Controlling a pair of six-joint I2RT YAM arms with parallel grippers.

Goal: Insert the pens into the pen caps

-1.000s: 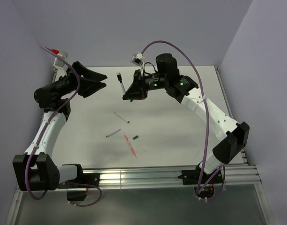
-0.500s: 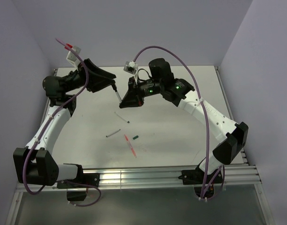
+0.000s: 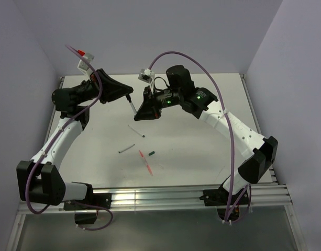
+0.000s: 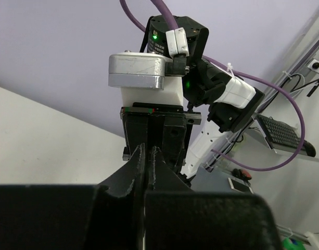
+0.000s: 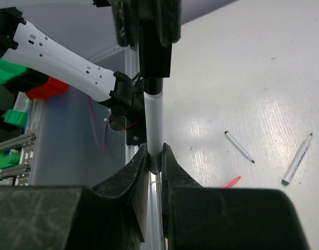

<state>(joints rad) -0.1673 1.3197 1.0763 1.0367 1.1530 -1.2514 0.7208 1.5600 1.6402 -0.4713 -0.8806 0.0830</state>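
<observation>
Squeezing a whitish-grey pen (image 5: 153, 120) in the right pincer (image 5: 154, 156), low on the barrel, so as to leave the front end free. Lifted up above the desk (image 3: 202, 130), over its back left part, and lined up straight with the left pincer (image 3: 126, 98). Pinched shut there, by the look of it, on nothing, with both sides pressed close together. Touching already, black cap on the pen against the tips of the left pincer; hard to tell how far the pen is in. Held end to end like this, most likely, to let one arm push while the other keeps steady.

Lying on the desk, not yet picked up: a thin white pen (image 3: 135, 129) with a dark tip, a pale pen (image 3: 126, 148) with a greenish end, a red-pink pen (image 3: 145, 162), and a dark green cap (image 3: 151, 153) just beside the red one. Spread apart, so easy to grab one at a time.

No brand, label or writing clear enough to read anywhere. Only small green lights (image 3: 201, 94) glowing on the right arm.
</observation>
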